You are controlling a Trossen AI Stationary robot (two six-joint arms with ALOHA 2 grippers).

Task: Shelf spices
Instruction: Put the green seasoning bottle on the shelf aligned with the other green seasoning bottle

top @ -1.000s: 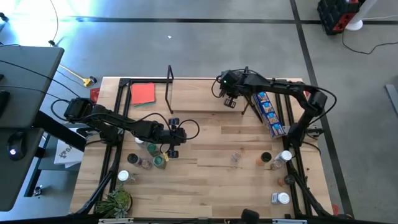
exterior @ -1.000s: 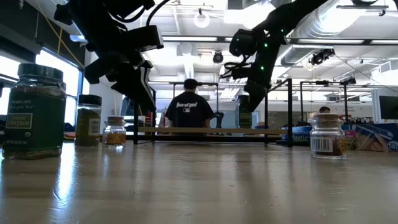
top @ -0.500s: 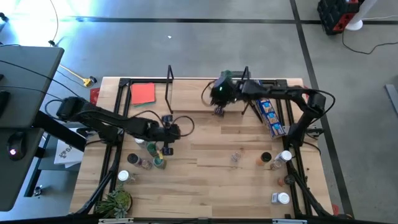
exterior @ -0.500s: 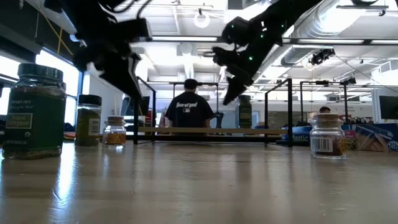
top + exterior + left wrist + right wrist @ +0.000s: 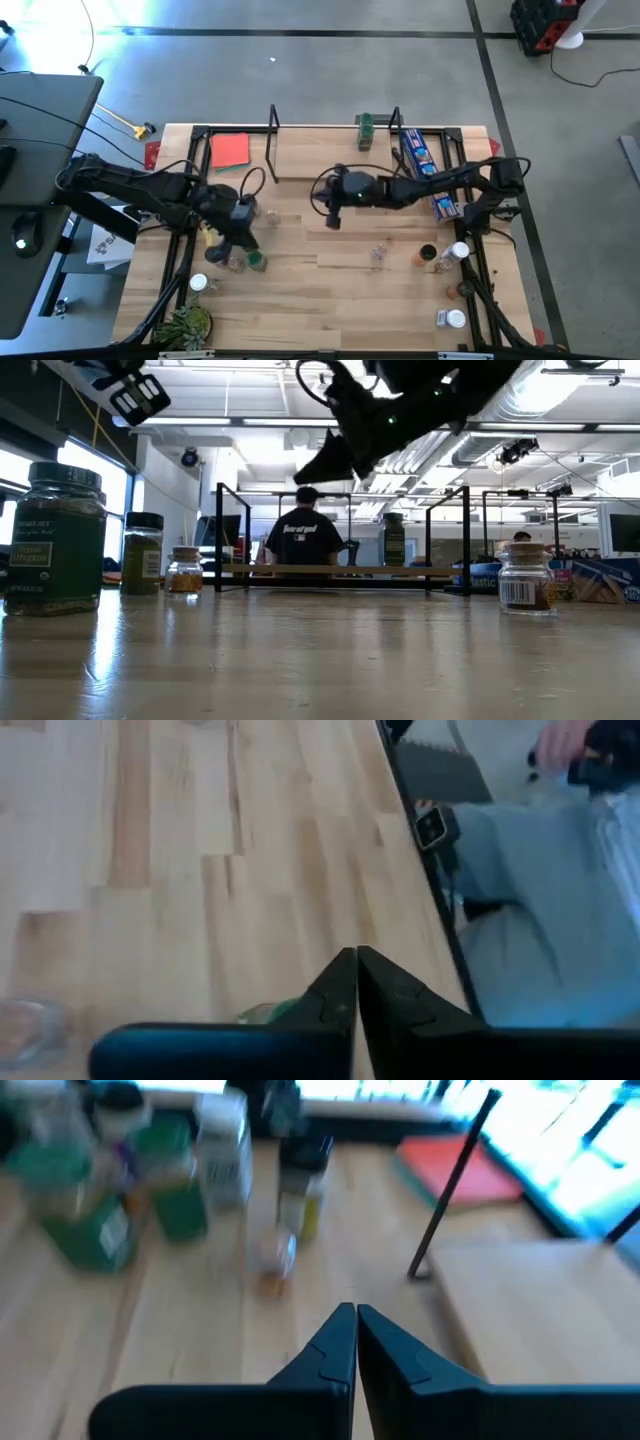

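The shelf (image 5: 330, 150) stands at the table's far middle. One green-capped spice jar (image 5: 364, 128) stands upright on the right end of its board, seen also in the low view (image 5: 393, 540). More spice jars stand on the table near its left edge (image 5: 235, 262) and near its right edge (image 5: 428, 255). My right gripper (image 5: 332, 215) hangs shut over the table's middle, in front of the shelf, its fingers (image 5: 356, 1320) holding nothing. My left gripper (image 5: 245, 238) is shut and raised over the left group of jars, its fingers (image 5: 356, 963) also holding nothing.
A blue snack package (image 5: 425, 170) lies beside the shelf's right end. A red card (image 5: 230, 150) lies at the far left. One clear jar (image 5: 270, 215) stands between the two grippers. A plant (image 5: 185, 325) sits at the near left corner. A person (image 5: 305, 540) stands beyond the table.
My right gripper has drawn away from the jar at the shelf's right end, going left and toward the near edge to the table's middle, and has tipped up from pointing down. My left gripper has risen and pulled back toward the left edge. The jar has stayed on the shelf.
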